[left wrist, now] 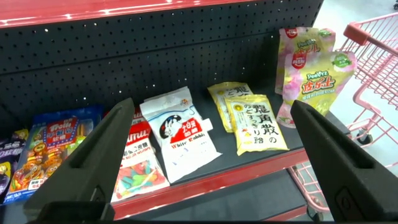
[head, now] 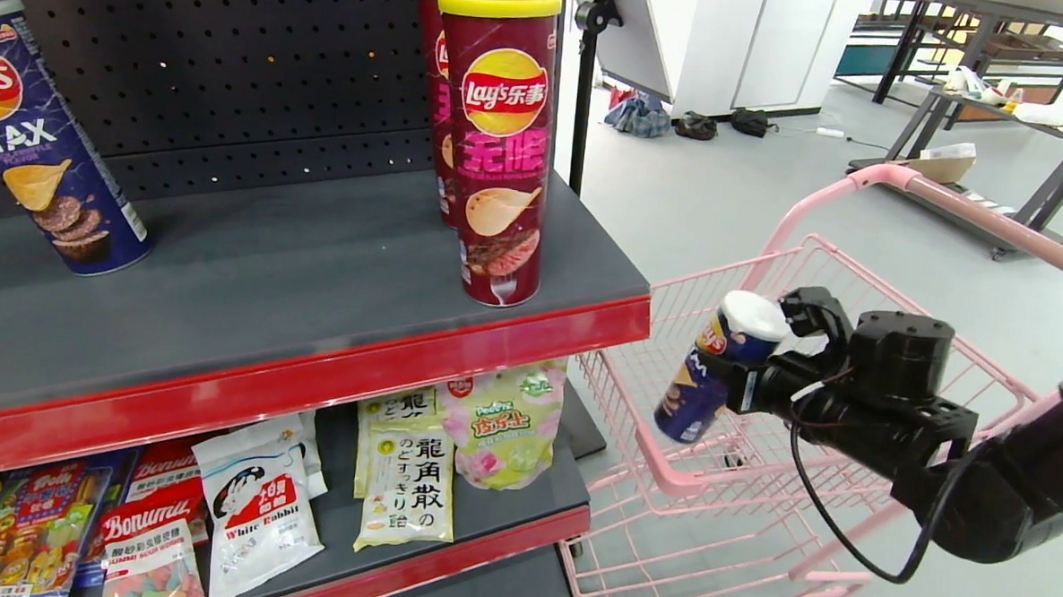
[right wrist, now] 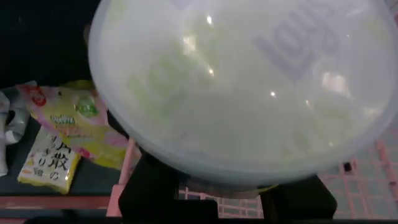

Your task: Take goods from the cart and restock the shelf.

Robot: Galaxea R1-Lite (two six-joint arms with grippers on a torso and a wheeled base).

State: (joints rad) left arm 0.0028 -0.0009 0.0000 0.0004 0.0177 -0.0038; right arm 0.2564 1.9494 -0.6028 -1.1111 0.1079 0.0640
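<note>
My right gripper (head: 748, 362) is shut on a dark blue chip can (head: 717, 365) with a white lid, held tilted above the pink cart (head: 761, 475), just right of the shelf's red front edge. The can's lid (right wrist: 242, 81) looms close in the right wrist view. On the top shelf (head: 254, 277) stand two maroon chip cans with yellow lids (head: 500, 145) at the right end and a dark blue can (head: 40, 142) at the left. My left gripper (left wrist: 211, 162) is open with nothing in it, facing the lower shelf's snack bags (left wrist: 180, 134).
The lower shelf holds several snack bags (head: 407, 472), among them a green-pink pouch (head: 501, 427) at its right end. A black pole (head: 584, 85) stands behind the shelf's right end. Open grey floor and tables (head: 997, 112) lie beyond the cart.
</note>
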